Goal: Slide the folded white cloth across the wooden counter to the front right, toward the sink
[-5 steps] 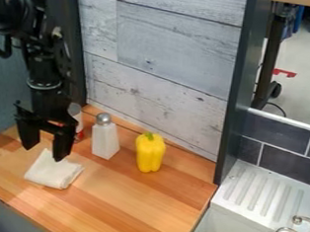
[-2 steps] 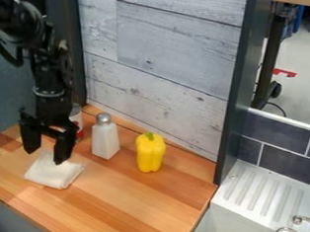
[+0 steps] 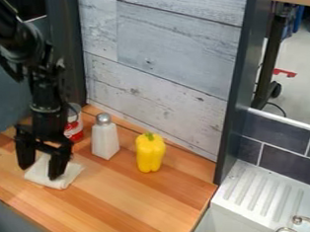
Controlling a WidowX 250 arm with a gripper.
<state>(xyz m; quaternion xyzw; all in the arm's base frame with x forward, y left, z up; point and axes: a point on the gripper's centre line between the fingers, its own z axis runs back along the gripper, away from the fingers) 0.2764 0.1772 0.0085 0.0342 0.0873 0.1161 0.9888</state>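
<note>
Since the earlier frames, the pincer (image 3: pixel 39 172) has come down to the folded white cloth (image 3: pixel 73 170), and more of the red-and-white can (image 3: pixel 73 129) has come into sight. The pincer stands open, its two fingers well parted and pointing down over the cloth, with nothing between them lifted; whether they touch the fabric I cannot tell. Taking the metal-topped white shaker (image 3: pixel 105 140) as landmark, the cloth lies flat on the wooden table (image 3: pixel 129 200) to its front left, the can just behind and left, the yellow pepper (image 3: pixel 149 153) upright and near on its right, and the wood-plank panel (image 3: pixel 164 54) behind.
</note>
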